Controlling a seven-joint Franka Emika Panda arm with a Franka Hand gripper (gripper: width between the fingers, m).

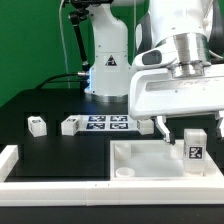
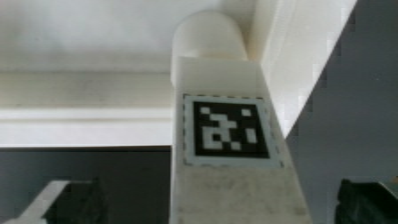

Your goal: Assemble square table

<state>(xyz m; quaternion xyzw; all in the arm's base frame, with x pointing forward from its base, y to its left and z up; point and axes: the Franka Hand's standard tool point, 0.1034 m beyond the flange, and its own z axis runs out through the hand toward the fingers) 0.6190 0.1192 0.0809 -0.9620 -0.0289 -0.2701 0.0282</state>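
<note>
One leg stands upright on the panel.

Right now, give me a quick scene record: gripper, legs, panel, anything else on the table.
gripper: open, fingers either side of one leg, gaps showing
held-side leg: upright, tag visible, at the square panel corner, exterior view's right
socket seating: cannot tell
loose legs: three, on the black table, two at exterior view's left
fourth leg: loose, just right of the marker board
marker board: flat, behind the panel

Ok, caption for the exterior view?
Open gripper straddles an upright tagged leg on the white square panel; three loose legs lie aside.
</note>
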